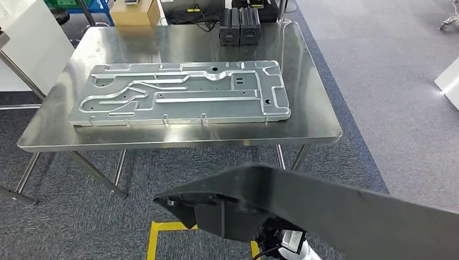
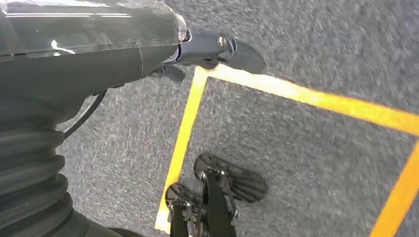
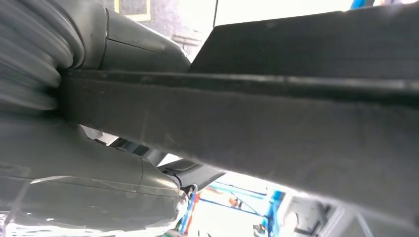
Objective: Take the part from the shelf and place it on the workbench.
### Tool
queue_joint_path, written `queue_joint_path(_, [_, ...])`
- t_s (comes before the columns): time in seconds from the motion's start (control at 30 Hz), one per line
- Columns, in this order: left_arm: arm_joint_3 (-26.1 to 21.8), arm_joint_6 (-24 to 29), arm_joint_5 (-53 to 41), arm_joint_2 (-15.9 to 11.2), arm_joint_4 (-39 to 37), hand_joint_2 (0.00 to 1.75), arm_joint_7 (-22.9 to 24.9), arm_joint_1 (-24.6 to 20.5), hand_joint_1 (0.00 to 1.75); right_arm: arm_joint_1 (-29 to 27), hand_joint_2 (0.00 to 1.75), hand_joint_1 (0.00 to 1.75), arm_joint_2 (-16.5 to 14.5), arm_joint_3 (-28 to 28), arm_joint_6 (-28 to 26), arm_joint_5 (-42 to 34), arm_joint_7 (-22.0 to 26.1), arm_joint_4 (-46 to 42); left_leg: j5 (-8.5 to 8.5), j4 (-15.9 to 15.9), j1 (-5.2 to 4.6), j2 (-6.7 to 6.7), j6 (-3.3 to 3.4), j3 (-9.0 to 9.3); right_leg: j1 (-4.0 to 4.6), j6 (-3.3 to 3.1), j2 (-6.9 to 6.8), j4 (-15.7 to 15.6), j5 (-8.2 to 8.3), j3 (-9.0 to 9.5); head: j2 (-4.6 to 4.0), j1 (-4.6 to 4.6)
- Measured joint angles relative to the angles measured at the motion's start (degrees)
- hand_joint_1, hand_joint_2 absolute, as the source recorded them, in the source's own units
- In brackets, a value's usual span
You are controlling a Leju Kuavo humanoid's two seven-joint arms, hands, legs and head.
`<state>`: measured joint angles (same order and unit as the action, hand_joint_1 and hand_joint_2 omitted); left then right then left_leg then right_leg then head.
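Right hand (image 3: 99,163) grips black part (image 1: 346,208); workbench (image 1: 319,116) ahead

Grey ribbed robot hand (image 2: 44,98) cover

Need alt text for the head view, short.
A long black part crosses the bottom of the picture, in front of a steel table. A large flat metal plate with raised ribs and slots lies on the table, two black boxes at its far edge. Grey carpet and yellow floor tape lie below.
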<state>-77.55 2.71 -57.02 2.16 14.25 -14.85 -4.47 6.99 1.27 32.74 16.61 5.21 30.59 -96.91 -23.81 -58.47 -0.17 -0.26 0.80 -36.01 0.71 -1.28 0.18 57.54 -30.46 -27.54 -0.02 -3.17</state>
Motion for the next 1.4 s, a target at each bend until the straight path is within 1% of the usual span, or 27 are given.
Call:
queue_joint_path(0.07, [0.0,0.0,0.0,0.0,0.0,1.75,-0.1,0.1,0.00,0.0,1.75,1.75,-0.1,0.0,0.1,0.1,-0.1,-0.1,0.18,0.9,0.30,-0.12,0.41,1.13,-0.01,0.54,-0.03,1.4,0.10,-0.19,0.00,0.00])
queue_joint_path(0.1, [0.0,0.0,0.1,0.1,0.0,1.75,-0.1,0.0,0.00,0.0,1.75,1.75,-0.2,0.0,0.1,0.1,-0.1,-0.1,0.07,1.2,0.47,-0.15,0.62,1.78,-0.08,0.81,-0.02,3.4,-0.06,-1.19,0.00,0.01])
queue_joint_path(0.13, [0.0,0.0,0.1,0.1,0.0,1.75,-0.1,0.0,0.00,0.1,1.75,1.75,-0.2,0.0,0.2,0.1,-0.1,-0.1,-0.09,1.5,0.57,-0.17,0.77,2.38,-0.22,1.08,-0.01,6.2,-0.70,-2.95,0.00,0.01])
queue_joint_path(0.2, [0.0,0.0,0.2,0.1,0.0,1.75,-0.1,0.0,0.00,0.1,1.75,1.75,-0.2,0.0,0.2,0.2,-0.3,-0.1,-0.80,1.6,0.57,-0.20,0.91,3.13,-0.65,1.65,-0.02,13.0,-3.45,-7.84,0.00,0.02])
queue_joint_path(0.23, [0.0,-0.1,0.2,0.1,0.0,1.75,-0.1,0.0,0.00,0.0,1.75,1.75,-0.2,0.0,0.2,0.2,-0.4,-0.1,-1.26,1.6,0.59,-0.23,0.87,3.58,-0.90,1.95,-0.03,15.2,-4.86,-9.95,0.00,0.02])
queue_joint_path(0.27, [0.0,-0.1,0.2,0.1,0.0,1.75,-0.1,0.0,0.00,0.0,1.75,1.75,-0.2,0.0,0.2,0.3,-0.4,-0.1,-1.77,1.6,0.62,-0.28,0.80,4.17,-1.15,2.24,-0.05,15.8,-5.50,-11.31,0.00,0.02])
queue_joint_path(0.3, [0.0,-0.2,0.2,0.1,0.0,1.75,-0.2,0.1,0.00,0.0,1.75,1.75,-0.2,0.0,0.2,0.3,-0.5,-0.1,-2.33,1.6,0.68,-0.34,0.68,4.89,-1.39,2.48,-0.08,14.6,-4.83,-11.79,0.00,0.02])
queue_joint_path(0.33, [0.0,-0.2,0.2,0.1,0.0,1.75,-0.2,0.1,0.00,0.0,1.75,1.75,-0.2,0.0,0.2,0.3,-0.5,-0.1,-2.93,1.6,0.74,-0.40,0.51,5.69,-1.62,2.66,-0.10,11.8,-2.75,-11.46,0.00,0.02])
queue_joint_path(0.4, [0.0,-0.3,0.3,0.1,0.0,1.75,-0.2,0.0,0.00,0.0,1.75,1.75,-0.2,0.0,0.2,0.4,-0.5,-0.1,-4.20,1.5,0.79,-0.53,-0.08,6.98,-1.89,2.69,-0.18,4.9,3.30,-10.10,0.00,0.02])
queue_joint_path(0.43, [0.0,-0.3,0.4,0.1,0.0,1.75,-0.2,0.0,0.00,0.0,1.75,1.75,-0.2,0.0,0.2,0.5,-0.6,0.0,-4.81,1.4,0.78,-0.60,-0.49,7.32,-1.81,2.39,-0.19,2.8,5.33,-9.65,0.00,0.01])
queue_joint_path(0.47, [0.0,-0.3,0.4,0.1,0.0,1.75,-0.3,-0.1,0.00,0.0,1.75,1.75,-0.2,0.0,0.2,0.5,-0.6,0.0,-5.25,1.2,0.77,-0.64,-0.95,7.68,-1.68,1.97,-0.16,1.7,6.39,-9.45,0.00,0.02])
queue_joint_path(0.57, [0.0,-0.5,0.5,0.2,0.0,1.75,-0.5,-0.3,0.00,0.3,1.75,1.75,-0.2,-0.1,0.2,0.7,-0.6,0.0,-5.48,-0.3,1.00,-0.59,-2.02,8.01,-1.43,0.39,0.00,1.2,5.95,-8.29,0.00,0.03])
queue_joint_path(0.63, [0.0,-0.6,0.5,0.3,0.0,1.75,-0.6,-0.5,0.00,0.6,1.75,1.75,-0.3,-0.1,0.0,0.8,-0.6,0.0,-5.95,-5.0,1.17,-0.36,-2.34,5.55,-1.44,-0.40,-0.13,0.9,5.31,-7.00,0.00,0.02])
queue_joint_path(0.7, [0.0,-0.7,0.5,0.4,0.0,1.75,-0.7,-0.5,0.00,0.7,1.75,1.75,-0.2,-0.1,-0.4,0.9,-0.6,0.0,-8.58,-12.1,1.22,-0.19,-2.58,0.86,-1.26,-0.88,-0.20,0.8,4.44,-6.02,0.00,0.02])
queue_joint_path(0.77, [0.0,-0.7,0.5,0.4,0.0,1.75,-0.7,-0.4,0.00,0.6,1.75,1.75,-0.2,-0.2,-0.8,1.1,-0.6,0.1,-11.17,-15.9,1.21,-0.18,-2.58,-2.93,-1.03,-1.04,-0.05,0.8,3.47,-4.97,0.00,0.02])
queue_joint_path(0.8, [0.0,-0.7,0.5,0.4,0.0,1.75,-0.7,-0.3,0.00,0.6,1.75,1.75,-0.2,-0.2,-0.9,1.1,-0.5,0.1,-10.96,-15.2,1.18,-0.18,-2.41,-3.60,-0.93,-1.06,0.03,0.8,2.95,-4.30,0.00,0.02])
queue_joint_path(0.83, [0.0,-0.7,0.5,0.4,0.0,1.75,-0.7,-0.2,0.00,0.6,1.75,1.75,-0.2,-0.2,-1.1,1.3,-0.5,0.1,-9.27,-12.7,1.10,-0.17,-2.11,-3.36,-0.85,-1.03,0.08,0.8,2.43,-3.55,0.00,0.02])
queue_joint_path(0.9, [-0.1,-0.7,0.6,0.4,0.0,1.75,-0.7,-0.1,0.00,0.6,1.75,1.75,-0.2,-0.3,-1.8,1.9,-0.4,0.1,-3.27,-5.3,0.72,-0.12,-1.30,-1.83,-0.70,-0.81,0.11,0.9,1.41,-2.22,0.00,0.03])
queue_joint_path(0.97, [-0.1,-0.6,0.7,0.4,0.0,1.75,-0.8,-0.1,0.00,0.7,1.75,1.75,-0.1,-0.7,-3.4,3.2,0.1,0.0,0.49,-1.1,0.28,-0.07,-0.71,-0.89,-0.55,-0.28,0.21,0.9,0.62,-1.69,0.00,0.02])
queue_joint_path(1.07, [-0.4,-0.6,0.9,0.4,0.0,1.75,-1.1,-0.1,0.00,1.1,1.75,1.75,0.2,-2.1,-6.7,5.7,0.6,-0.9,0.91,-0.3,0.28,-0.14,-0.16,-0.51,-0.46,0.72,0.26,0.6,-0.20,-1.38,0.00,0.02])
queue_joint_path(1.13, [-0.5,-0.7,1.0,0.5,0.0,1.75,-1.5,-0.1,0.00,2.1,1.75,1.75,0.6,-3.7,-9.6,8.1,0.7,-1.9,0.83,0.5,0.58,-0.13,0.34,0.15,-0.46,1.31,0.18,3.2,-1.95,-2.48,0.00,0.02])
queue_joint_path(1.17, [-0.6,-0.8,1.0,0.5,0.0,1.75,-1.7,-0.1,0.00,2.7,1.75,1.75,0.8,-4.8,-11.2,9.5,0.7,-2.3,0.70,0.7,0.62,-0.11,0.57,0.44,-0.55,1.54,0.15,6.3,-3.44,-4.13,0.00,0.02])
queue_joint_path(1.23, [-0.7,-0.8,1.1,0.6,0.0,1.75,-2.0,-0.2,0.00,4.2,1.75,1.75,1.4,-7.3,-14.0,12.2,0.2,-2.5,0.32,0.8,0.61,-0.09,0.87,0.78,-0.71,1.88,0.13,13.9,-6.06,-8.80,0.00,0.02])
queue_joint_path(1.27, [-0.8,-0.9,1.1,0.6,0.0,1.75,-2.1,-0.2,0.00,5.0,1.75,1.75,1.7,-8.5,-15.3,13.6,-0.1,-2.4,0.11,0.8,0.61,-0.12,0.91,0.96,-0.81,2.03,0.13,16.3,-6.11,-10.64,0.00,0.02])
queue_joint_path(1.3, [-0.8,-0.9,1.2,0.6,0.0,1.75,-2.1,-0.2,0.00,6.1,1.75,1.75,2.0,-9.8,-16.7,15.4,-0.6,-2.2,-0.12,0.7,0.61,-0.14,0.89,1.18,-0.93,2.14,0.12,16.6,-4.94,-11.53,0.00,0.02])
queue_joint_path(1.33, [-0.9,-0.9,1.2,0.6,0.0,1.75,-2.2,-0.2,0.00,7.3,1.75,1.75,2.2,-10.9,-18.0,17.1,-1.0,-1.9,-0.37,0.6,0.61,-0.19,0.84,1.46,-1.03,2.21,0.10,14.6,-2.71,-11.30,0.00,0.02])
queue_joint_path(1.4, [-0.9,-1.1,1.1,0.7,0.0,1.75,-2.5,-0.2,0.00,10.1,1.75,1.75,2.8,-13.2,-21.1,20.4,-2.0,-1.0,-0.95,0.3,0.57,-0.29,0.57,1.96,-1.13,2.07,0.12,7.1,2.41,-8.75,0.00,0.02])
